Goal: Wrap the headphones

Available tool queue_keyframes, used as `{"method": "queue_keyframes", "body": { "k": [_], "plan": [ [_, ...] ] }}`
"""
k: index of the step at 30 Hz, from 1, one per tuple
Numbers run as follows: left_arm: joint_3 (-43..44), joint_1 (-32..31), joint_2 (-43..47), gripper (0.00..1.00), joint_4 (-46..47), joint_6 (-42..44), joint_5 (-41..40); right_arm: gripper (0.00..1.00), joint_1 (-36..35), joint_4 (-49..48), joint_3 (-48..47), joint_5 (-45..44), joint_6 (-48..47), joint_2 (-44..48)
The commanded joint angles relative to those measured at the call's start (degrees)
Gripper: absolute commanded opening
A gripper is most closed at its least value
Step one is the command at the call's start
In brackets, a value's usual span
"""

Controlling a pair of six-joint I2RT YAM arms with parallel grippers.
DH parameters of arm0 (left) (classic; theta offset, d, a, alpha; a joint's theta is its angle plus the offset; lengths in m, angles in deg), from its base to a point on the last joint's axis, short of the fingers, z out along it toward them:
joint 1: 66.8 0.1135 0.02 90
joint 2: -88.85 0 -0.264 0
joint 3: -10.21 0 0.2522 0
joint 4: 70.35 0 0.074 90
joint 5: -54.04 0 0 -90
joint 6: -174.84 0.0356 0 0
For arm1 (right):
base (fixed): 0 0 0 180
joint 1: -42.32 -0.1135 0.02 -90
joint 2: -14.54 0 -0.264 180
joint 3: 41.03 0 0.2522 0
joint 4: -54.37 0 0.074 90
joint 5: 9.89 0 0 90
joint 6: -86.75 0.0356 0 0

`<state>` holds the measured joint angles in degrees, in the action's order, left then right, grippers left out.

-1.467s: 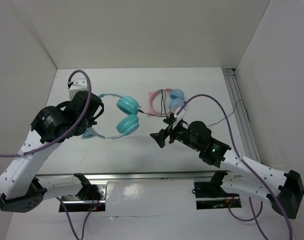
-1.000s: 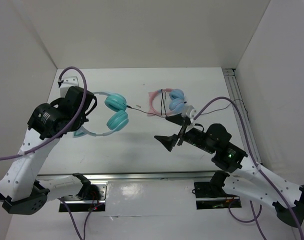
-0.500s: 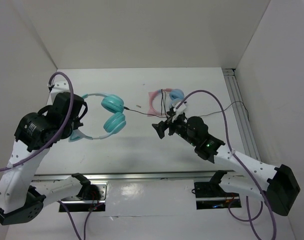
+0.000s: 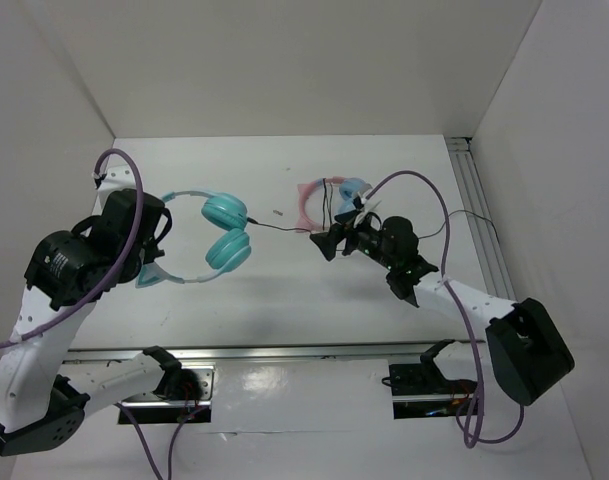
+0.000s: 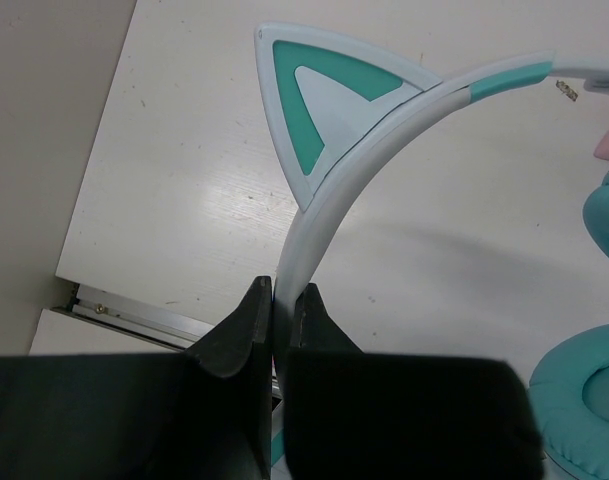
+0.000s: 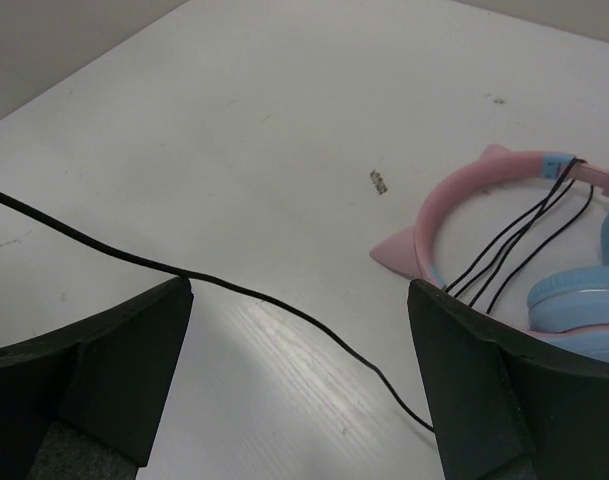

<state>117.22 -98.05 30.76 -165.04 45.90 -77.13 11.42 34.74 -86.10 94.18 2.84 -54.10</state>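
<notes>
The headphones with teal ear cups [image 4: 227, 230] hang above the table from their pale headband [image 4: 179, 193]. My left gripper [image 4: 152, 252] is shut on that headband [image 5: 384, 120] just below a cat ear [image 5: 324, 90]; its fingertips [image 5: 282, 290] pinch the band. The thin black cable [image 4: 282, 227] runs right from the upper cup through the air above the table. My right gripper [image 4: 329, 243] is open low over the table. In the right wrist view the cable [image 6: 234, 290] passes between its spread fingers [image 6: 299, 290] without touching them.
Pink-banded headphones [image 4: 312, 200] with light blue cups [image 4: 354, 190] lie just behind the right gripper, black cord wound round them [image 6: 514, 235]. A small scrap [image 4: 276, 212] lies on the table. A metal rail [image 4: 479, 220] runs along the right edge; white walls enclose the table.
My left arm has carried the teal headphones leftward, pulling the cable out. My right gripper has swung back and moved down toward the cable beside the pink headphones.
</notes>
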Motion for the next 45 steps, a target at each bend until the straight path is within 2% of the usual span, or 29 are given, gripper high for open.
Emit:
{"method": "queue_keyframes", "body": {
  "k": [1, 5, 10, 11, 15, 19, 20, 22, 24, 25, 26, 28, 31, 32, 35, 37, 39, 42, 43, 45],
  "plan": [
    [1.1, 0.3, 1.1, 0.00, 3.0, -0.3, 0.0, 0.95, 0.8, -10.0, 1.0, 8.5, 3.4, -2.4],
    [1.1, 0.3, 0.6, 0.00, 3.0, -0.9, -0.5, 0.95, 0.2, -14.0, 1.0, 14.6, 5.2, -6.2],
    [2.2, 0.3, 0.1, 0.00, 3.0, -0.9, -0.5, 0.89, -0.4, -16.4, 0.5, 16.3, 5.7, -12.6],
    [2.2, 0.3, 0.1, 0.00, 3.0, -0.9, -0.5, 0.83, -0.4, -17.1, 0.5, 16.9, 5.7, -13.9],
    [2.2, 0.3, 0.1, 0.00, 3.0, -0.9, -0.5, 0.68, -0.4, -18.6, 0.5, 16.9, 6.3, -15.1],
    [2.2, 0.3, 0.1, 0.00, 3.0, -1.5, -1.0, 0.11, -0.4, -18.6, 1.0, 13.5, 6.3, -15.6],
    [1.6, 0.3, 0.1, 0.00, 3.0, -1.5, -1.6, 0.00, -0.4, -18.6, 1.0, 12.7, 6.3, -15.1],
    [-0.3, 0.3, 0.1, 0.00, 3.9, -1.5, -2.2, 0.00, -0.4, -15.9, 1.0, 9.9, 6.3, -12.4],
    [-3.1, 0.3, 0.1, 0.00, 7.0, 1.8, -2.2, 0.00, -2.2, -6.6, 0.1, 4.5, 3.7, -8.5],
    [-5.7, 0.3, 0.1, 0.00, 9.8, 2.8, -2.2, 0.00, -3.5, -3.4, -0.7, -4.5, 2.7, -3.6],
    [-6.8, 0.3, -0.9, 0.00, 10.6, 2.8, -3.0, 0.00, -5.0, 2.0, -0.7, -9.6, 0.9, -0.9],
    [-9.3, -2.4, -4.0, 0.00, 12.0, 2.8, -4.9, 0.00, -8.8, 6.1, -0.7, -21.6, 0.2, 4.1],
    [-11.3, -6.4, -10.7, 0.00, 16.4, 5.5, -5.8, 0.00, -11.8, 14.5, -3.1, -24.7, -0.4, 12.8],
    [-11.9, -8.0, -12.3, 0.00, 21.1, 7.4, -4.0, 0.00, -12.8, 16.1, -3.8, -25.9, -0.4, 16.8],
    [-14.7, -15.3, -17.7, 0.00, 28.7, 16.7, -2.3, 0.00, -16.9, 21.5, -4.5, -31.3, -3.3, 23.3],
    [-14.7, -18.0, -19.8, 0.00, 31.7, 22.0, 2.3, 0.00, -18.1, 26.6, -6.5, -33.2, -4.9, 25.3],
    [-15.5, -19.2, -20.5, 0.00, 33.4, 24.1, 12.4, 0.00, -18.8, 31.1, -8.2, -33.8, -6.0, 26.4],
    [-18.8, -25.7, -16.7, 0.00, 37.4, 29.2, 21.7, 0.00, -19.5, 32.3, -8.8, -34.6, -6.0, 25.7],
    [-19.6, -30.5, -15.5, 0.00, 37.9, 31.1, 23.3, 0.00, -20.1, 32.3, -8.8, -34.6, -6.0, 25.1],
    [-22.5, -34.8, -12.8, 0.00, 39.3, 32.5, 27.0, 0.00, -20.6, 32.3, -9.3, -34.6, -6.0, 22.4]
  ]
}}
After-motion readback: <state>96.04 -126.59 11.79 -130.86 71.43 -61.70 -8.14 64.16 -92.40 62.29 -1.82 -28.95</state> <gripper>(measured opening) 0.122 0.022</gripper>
